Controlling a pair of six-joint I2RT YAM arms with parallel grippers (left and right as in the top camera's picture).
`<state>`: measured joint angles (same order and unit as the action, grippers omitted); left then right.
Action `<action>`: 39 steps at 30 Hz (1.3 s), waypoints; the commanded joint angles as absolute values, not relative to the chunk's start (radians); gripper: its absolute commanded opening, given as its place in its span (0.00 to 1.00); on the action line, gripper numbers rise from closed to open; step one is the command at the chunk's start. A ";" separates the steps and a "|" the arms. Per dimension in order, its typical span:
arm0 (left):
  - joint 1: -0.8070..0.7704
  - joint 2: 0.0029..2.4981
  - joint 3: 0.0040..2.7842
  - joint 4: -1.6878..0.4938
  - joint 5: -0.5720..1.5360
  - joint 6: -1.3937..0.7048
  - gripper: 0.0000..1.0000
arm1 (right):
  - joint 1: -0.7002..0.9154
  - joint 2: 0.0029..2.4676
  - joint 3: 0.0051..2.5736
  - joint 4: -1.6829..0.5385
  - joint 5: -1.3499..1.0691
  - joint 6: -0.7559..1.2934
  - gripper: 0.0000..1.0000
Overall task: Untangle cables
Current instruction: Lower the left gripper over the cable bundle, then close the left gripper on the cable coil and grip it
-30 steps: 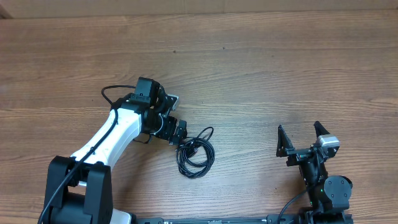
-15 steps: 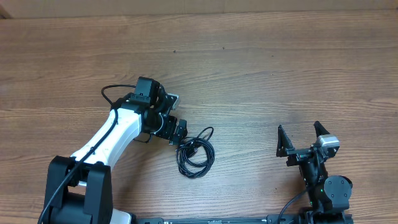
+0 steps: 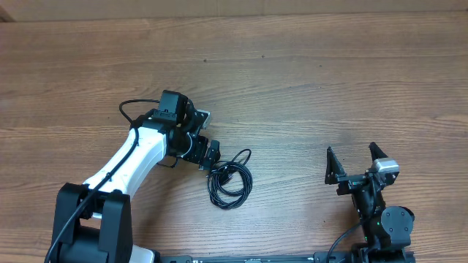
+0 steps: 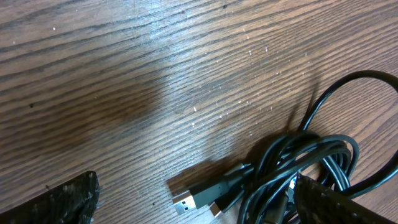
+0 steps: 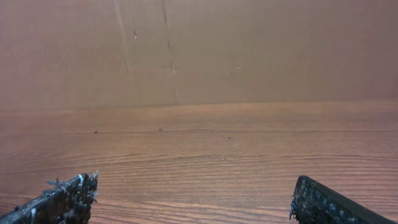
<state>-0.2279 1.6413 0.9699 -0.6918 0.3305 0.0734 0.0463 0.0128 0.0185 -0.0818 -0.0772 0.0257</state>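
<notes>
Straddling the coiled cables (image 4: 298,155) with the left gripper (image 4: 199,208), jaws wide apart, nothing clamped.
Right gripper (image 3: 356,162): spread open too, empty.

One cable bundle (image 3: 230,183); one left pincer (image 3: 213,158); one right pincer (image 3: 351,150)

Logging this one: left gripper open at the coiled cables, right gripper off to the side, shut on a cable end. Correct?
Not quite. The right gripper holds nothing: the right wrist view shows its jaws open with only table between them, and overhead it sits apart from the cables. The left gripper is indeed open at the coiled cables.
</notes>
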 commanded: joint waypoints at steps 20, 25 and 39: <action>-0.238 1.651 0.991 -0.684 0.390 0.110 1.00 | 0.051 0.003 0.008 -0.078 -0.068 0.028 1.00; -0.236 1.651 0.991 -0.729 0.556 0.246 1.00 | 0.051 0.003 0.008 -0.078 -0.068 0.028 1.00; -0.239 1.629 0.991 -0.931 0.449 0.265 1.00 | 0.051 0.003 0.008 -0.077 -0.068 0.028 1.00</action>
